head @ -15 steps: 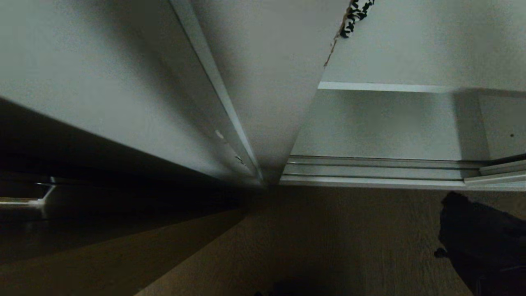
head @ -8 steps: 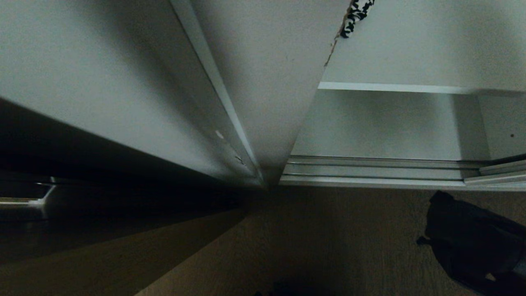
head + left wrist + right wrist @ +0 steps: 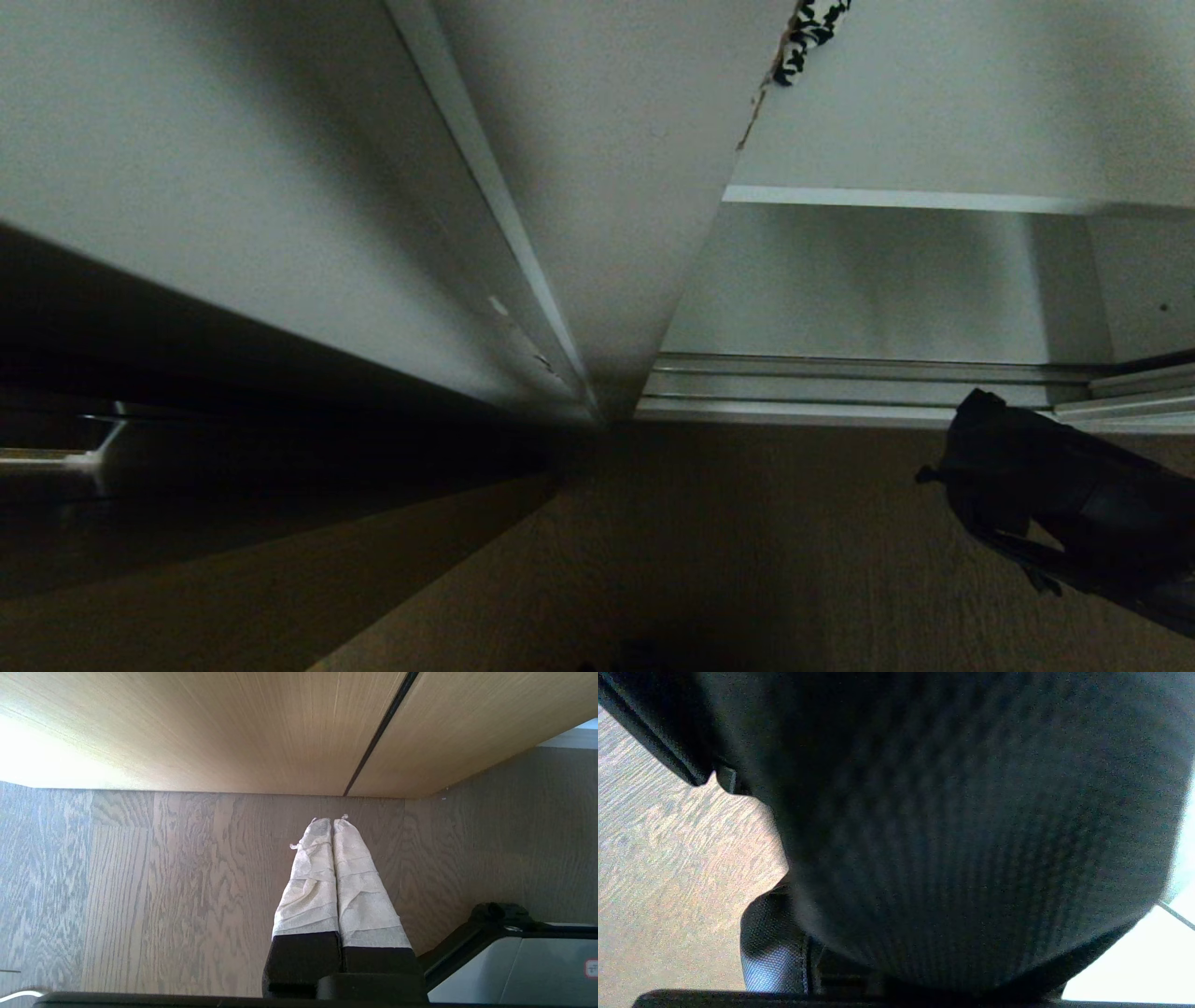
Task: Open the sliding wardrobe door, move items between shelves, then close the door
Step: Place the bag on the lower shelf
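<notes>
Head view gives us the wardrobe from above, with its silver track (image 3: 840, 387) running along the foot of the opening. We place everything else by that track.

The door (image 3: 597, 187) is a pale panel that rises from the track's left end. Its right edge borders the open part of the wardrobe. A silver strip (image 3: 485, 187) runs up the door's far side from the track.

Above the track, inside the opening, we see the white front edge of a shelf (image 3: 896, 198). The compartment between shelf and track shows only white walls. Higher up, a black-and-white patterned cloth (image 3: 810, 28) peeks out at the door's edge.

The black bag (image 3: 1046, 495) sits just in front of the track's right part, over the wood floor (image 3: 728, 560). Its top corner overlaps the track in this view. A small loop or strap juts out on the side toward the track's left end.

Black fabric (image 3: 962, 835) fills nearly all of the right wrist view, with a strip of floor beside it. The right gripper is hidden behind that fabric, but it grips the bag.

Away from the track, the left gripper (image 3: 332, 822) points down at the floor. Its tape-wrapped fingers (image 3: 313, 877) are pressed together on nothing. Beyond them stands a wood-grain panel (image 3: 233, 728) with a dark groove.
</notes>
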Motion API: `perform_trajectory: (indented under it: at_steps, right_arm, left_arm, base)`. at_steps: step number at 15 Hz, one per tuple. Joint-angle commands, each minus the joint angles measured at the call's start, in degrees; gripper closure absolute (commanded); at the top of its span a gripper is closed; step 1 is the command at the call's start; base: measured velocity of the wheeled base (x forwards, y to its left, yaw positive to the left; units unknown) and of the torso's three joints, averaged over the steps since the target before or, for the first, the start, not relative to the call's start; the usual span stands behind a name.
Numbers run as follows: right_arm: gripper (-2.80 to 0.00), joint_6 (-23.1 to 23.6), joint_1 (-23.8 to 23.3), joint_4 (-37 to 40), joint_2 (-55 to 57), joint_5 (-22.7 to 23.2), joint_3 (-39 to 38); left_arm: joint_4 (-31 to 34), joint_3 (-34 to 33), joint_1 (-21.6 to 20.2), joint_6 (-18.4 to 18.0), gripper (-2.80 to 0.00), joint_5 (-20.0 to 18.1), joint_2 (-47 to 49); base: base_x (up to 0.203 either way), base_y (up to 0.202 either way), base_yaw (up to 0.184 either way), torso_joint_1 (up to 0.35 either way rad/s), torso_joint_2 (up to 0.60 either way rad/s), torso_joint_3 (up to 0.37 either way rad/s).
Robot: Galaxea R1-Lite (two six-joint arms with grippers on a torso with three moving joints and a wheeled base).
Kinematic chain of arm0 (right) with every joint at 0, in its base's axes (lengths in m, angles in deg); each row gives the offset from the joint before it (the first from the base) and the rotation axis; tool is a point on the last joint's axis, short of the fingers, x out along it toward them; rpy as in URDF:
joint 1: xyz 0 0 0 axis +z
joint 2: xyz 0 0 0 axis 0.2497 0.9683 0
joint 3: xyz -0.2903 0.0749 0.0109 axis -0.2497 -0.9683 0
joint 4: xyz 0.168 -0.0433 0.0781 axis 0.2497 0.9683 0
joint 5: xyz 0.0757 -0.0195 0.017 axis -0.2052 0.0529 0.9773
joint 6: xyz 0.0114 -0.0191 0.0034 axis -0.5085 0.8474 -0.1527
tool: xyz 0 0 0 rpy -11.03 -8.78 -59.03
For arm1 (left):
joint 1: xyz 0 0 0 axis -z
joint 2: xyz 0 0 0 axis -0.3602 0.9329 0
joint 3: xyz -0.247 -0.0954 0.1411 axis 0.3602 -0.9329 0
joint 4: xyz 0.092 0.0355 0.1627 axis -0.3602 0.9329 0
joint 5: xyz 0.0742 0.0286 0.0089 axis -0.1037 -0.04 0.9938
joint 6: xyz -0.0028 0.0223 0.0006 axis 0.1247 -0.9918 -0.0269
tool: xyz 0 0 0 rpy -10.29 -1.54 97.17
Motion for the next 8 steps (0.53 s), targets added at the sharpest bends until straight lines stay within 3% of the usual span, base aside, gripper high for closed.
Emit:
perform_trajectory:
  at_steps: [1, 3, 8]
  right_arm:
    - [0.0, -0.5, -0.8, -6.1, 8.0, 0.0, 0.3]
    - [0.0, -1.2, -1.3, -14.2, 12.0, 0.1, 0.9]
    - [0.0, -1.0, -1.3, -22.2, 15.4, 2.0, 2.0]
  left_arm:
    - [0.0, 0.0, 0.0, 0.0, 0.0, 0.0, 0.0]
    - [0.0, 0.0, 0.0, 0.0, 0.0, 0.0, 0.0]
    - [0.0, 0.0, 0.0, 0.0, 0.0, 0.0, 0.0]
  base:
    - [0.0, 0.0, 0.0, 0.0, 0.0, 0.0]
    - [0.0, 0.0, 0.0, 0.0, 0.0, 0.0]
    - [0.0, 0.0, 0.0, 0.0, 0.0, 0.0]
